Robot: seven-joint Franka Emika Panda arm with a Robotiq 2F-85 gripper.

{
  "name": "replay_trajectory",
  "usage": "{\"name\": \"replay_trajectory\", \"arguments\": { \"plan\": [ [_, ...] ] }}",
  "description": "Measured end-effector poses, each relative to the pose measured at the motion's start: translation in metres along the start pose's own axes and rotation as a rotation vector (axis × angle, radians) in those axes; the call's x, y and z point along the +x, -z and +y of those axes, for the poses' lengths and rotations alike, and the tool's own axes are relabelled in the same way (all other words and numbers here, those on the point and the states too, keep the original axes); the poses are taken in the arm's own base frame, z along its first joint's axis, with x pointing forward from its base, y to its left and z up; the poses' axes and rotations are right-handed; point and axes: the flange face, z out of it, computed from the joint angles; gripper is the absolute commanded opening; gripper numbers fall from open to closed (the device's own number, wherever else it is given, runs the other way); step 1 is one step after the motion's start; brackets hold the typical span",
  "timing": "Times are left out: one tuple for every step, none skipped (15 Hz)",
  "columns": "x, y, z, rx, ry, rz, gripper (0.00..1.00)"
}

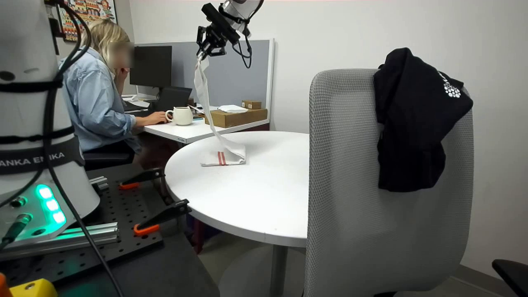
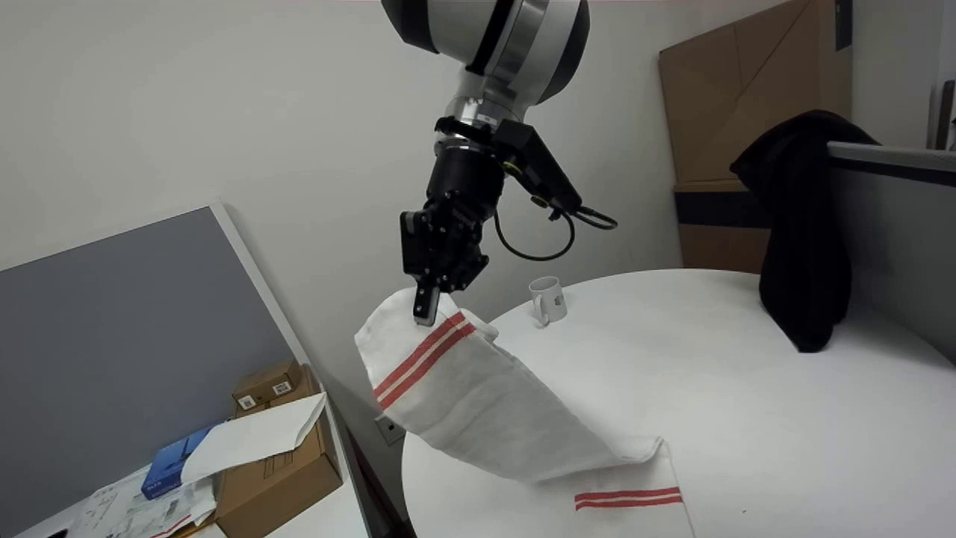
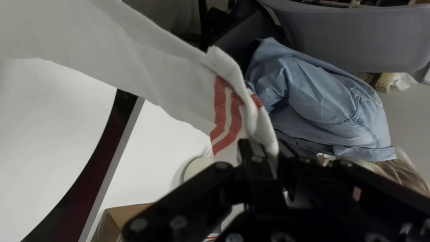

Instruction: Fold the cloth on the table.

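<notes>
Cloth (image 2: 508,418) (one end) in pincer (image 2: 426,308).

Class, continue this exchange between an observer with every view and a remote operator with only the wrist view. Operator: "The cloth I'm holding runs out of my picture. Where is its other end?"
Observer: In an exterior view, the other end of the cloth rests on the table.

Operator: My fingers pinch it near some stripes. Is that other end striped too?

Observer: Yes, two red stripes cross it there.

Operator: Does anything else stand on the table?

Observer: Yes, in an exterior view a mug stands near the table's edge.
</notes>
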Motion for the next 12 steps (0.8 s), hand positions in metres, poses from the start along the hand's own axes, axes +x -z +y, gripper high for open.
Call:
{"name": "replay_trajectory", "arguments": {
  "plan": [
    [-0.005, -0.002, -0.001, 0.016, -0.006, -0.001, 0.02],
    [-0.010, -0.004, 0.000, 0.033, -0.015, -0.007, 0.02],
    [-0.017, -0.008, 0.003, 0.052, -0.025, -0.019, 0.02],
    [-0.024, -0.014, 0.006, 0.072, -0.036, -0.041, 0.02],
    [-0.033, -0.022, 0.010, 0.095, -0.048, -0.066, 0.02],
    [-0.041, -0.030, 0.015, 0.114, -0.065, -0.088, 0.02],
    [-0.050, -0.038, 0.020, 0.133, -0.084, -0.108, 0.02],
    [-0.058, -0.043, 0.026, 0.149, -0.105, -0.122, 0.02],
    [-0.066, -0.046, 0.032, 0.163, -0.125, -0.131, 0.02],
    [-0.072, -0.047, 0.039, 0.171, -0.144, -0.133, 0.02],
    [-0.077, -0.045, 0.047, 0.174, -0.161, -0.129, 0.02],
    [-0.081, -0.043, 0.054, 0.177, -0.177, -0.123, 0.02]
  ]
}}
